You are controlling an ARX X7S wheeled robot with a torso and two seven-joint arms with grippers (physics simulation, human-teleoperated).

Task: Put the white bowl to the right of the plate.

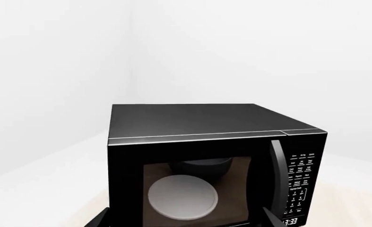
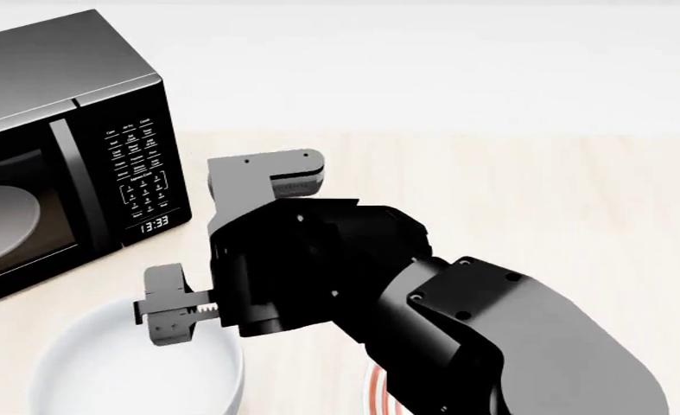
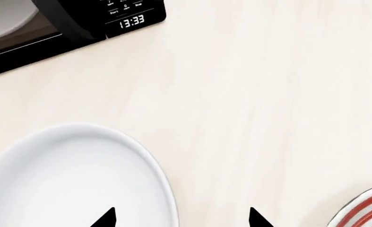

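A pale, light-wood table [image 2: 524, 181] carries everything. At its back left stands a black microwave [image 2: 63, 147], its clock panel reading 13:33 and a plain pale disc [image 1: 182, 197] visible behind the door glass. In front of the microwave, near the table's front edge, sits the white bowl [image 2: 132, 372], glossy and deep. To the bowl's right, apart from it with bare wood between them, lies the plate [image 3: 365, 208], of which only a red-ringed rim shows; in the head view the robot's arm covers most of it.
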